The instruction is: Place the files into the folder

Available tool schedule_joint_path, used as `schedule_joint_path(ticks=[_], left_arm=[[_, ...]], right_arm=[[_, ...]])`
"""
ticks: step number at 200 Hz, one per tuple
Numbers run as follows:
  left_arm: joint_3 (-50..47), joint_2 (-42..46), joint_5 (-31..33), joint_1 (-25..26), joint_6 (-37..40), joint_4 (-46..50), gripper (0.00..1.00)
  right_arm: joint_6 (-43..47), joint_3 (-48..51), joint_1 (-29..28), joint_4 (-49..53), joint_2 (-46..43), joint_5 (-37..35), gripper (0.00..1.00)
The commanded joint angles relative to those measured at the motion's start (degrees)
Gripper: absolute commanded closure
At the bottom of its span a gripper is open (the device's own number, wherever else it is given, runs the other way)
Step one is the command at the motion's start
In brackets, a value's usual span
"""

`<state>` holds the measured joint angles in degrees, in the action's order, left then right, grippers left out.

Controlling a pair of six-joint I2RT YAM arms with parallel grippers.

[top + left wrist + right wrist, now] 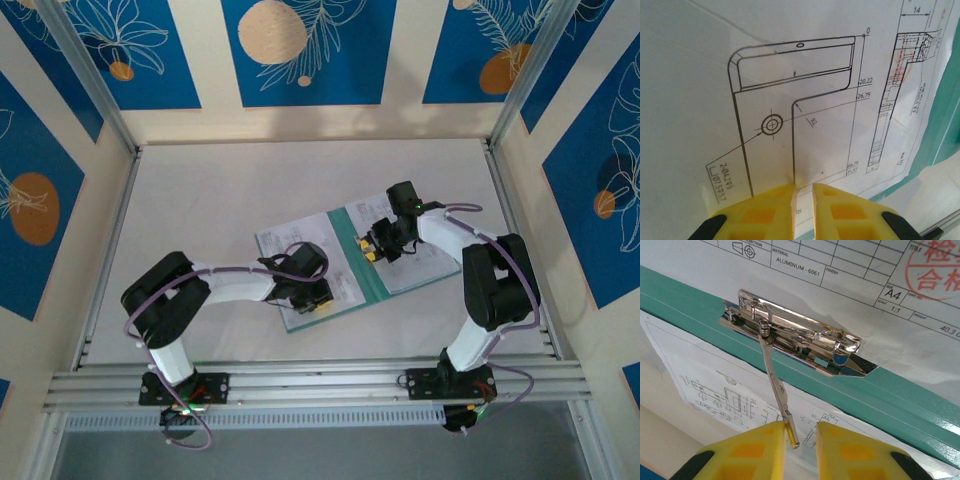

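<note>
Now bracketing the folder's (900, 395) clip lever (774, 382) with the right gripper (800, 437), jaws slightly apart, at table (220, 190) centre; resting the left gripper (802, 197) on the files (700, 75), jaws nearly together, grip unclear; best closing squarely, lifting slowly.

A flat, pale grey-white table (220, 190) lies inside a boxed enclosure. Beige walls rise on three sides, hung with deep blue rectangular panels printed with white line-drawn leaves and orange or tan discs: three across the back, more on the left (30, 200) and on the right (600, 190). Silver aluminium posts stand slanted at the back left corner (85, 75) and back right corner (535, 65). Slotted aluminium rails (320, 385) run along the table's near edge, with a grey ribbed strip (320, 418) just below them.
</note>
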<state>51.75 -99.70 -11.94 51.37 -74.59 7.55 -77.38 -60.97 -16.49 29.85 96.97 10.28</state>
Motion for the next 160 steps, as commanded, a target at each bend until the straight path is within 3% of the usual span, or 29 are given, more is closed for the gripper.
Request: schedule_joint_path(ticks=[1, 160], left_arm=[[-0.2, 0.3, 0.6, -0.5, 0.7, 2.6, 0.84], [-0.4, 0.3, 0.3, -0.3, 0.6, 2.0, 0.85]], right_arm=[[0.7, 0.3, 0.5, 2.7, -1.8, -1.1, 0.76], [-0.4, 0.3, 0.2, 0.7, -1.3, -1.5, 0.84]])
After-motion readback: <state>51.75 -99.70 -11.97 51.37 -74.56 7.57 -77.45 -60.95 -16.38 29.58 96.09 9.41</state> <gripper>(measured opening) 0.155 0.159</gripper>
